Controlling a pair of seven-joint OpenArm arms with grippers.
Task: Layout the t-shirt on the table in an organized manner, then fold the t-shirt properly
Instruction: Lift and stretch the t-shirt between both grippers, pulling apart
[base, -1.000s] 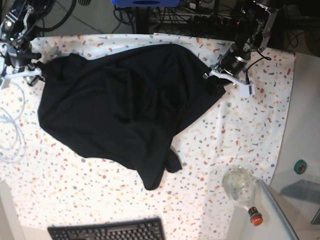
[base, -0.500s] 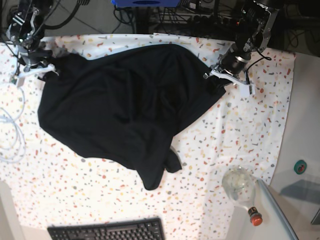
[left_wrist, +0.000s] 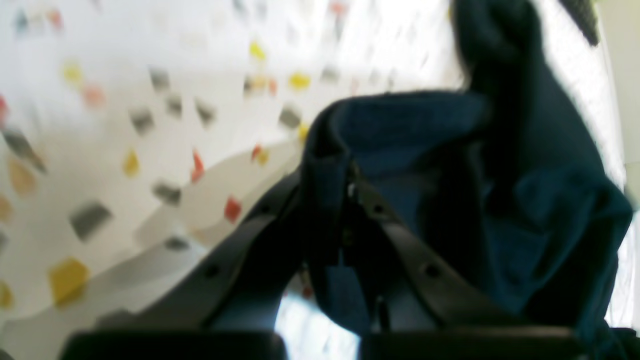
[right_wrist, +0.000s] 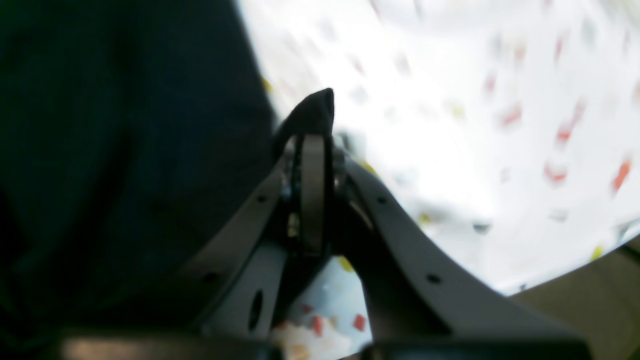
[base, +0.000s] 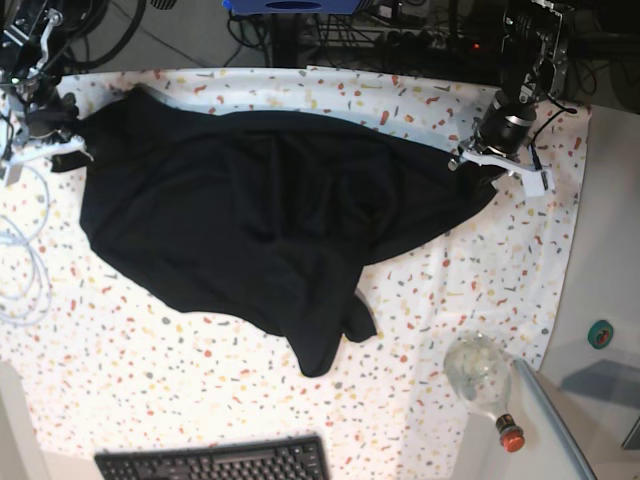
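Plain black short-sleeved soft cloth t-shirt (base: 250, 230) lies spread but rumpled on the large white table with red, yellow, grey and green flecks (base: 150, 380), stretched between the two grippers, with a loose tongue of cloth hanging toward the near edge.

Left gripper (base: 487, 163), on the base view's right: jaws together, pinching a bunched edge of the shirt. In the left wrist view the dark cloth (left_wrist: 450, 190) is folded between the black fingers (left_wrist: 400, 240) and bulges out to one side of them; flecked table surface (left_wrist: 125, 125) lies just beyond the tips, blurred.

Right gripper (base: 50, 148), on the base view's left: jaws together, clamped on the shirt's opposite corner. Right wrist view shows a small black point of fabric (right_wrist: 312, 112) sticking up past the closed fingertips, the rest of the shirt filling the space beside the gripper, white table (right_wrist: 475, 100) on the other side, blurry.

Well away from both grippers, at the near edge: a black keyboard (base: 215, 462), a clear glass bottle with a red cap (base: 483, 380). White cable loops (base: 20, 270) lie below the right gripper. Green tape roll (base: 600, 333) on the plain grey side surface (base: 605, 290).
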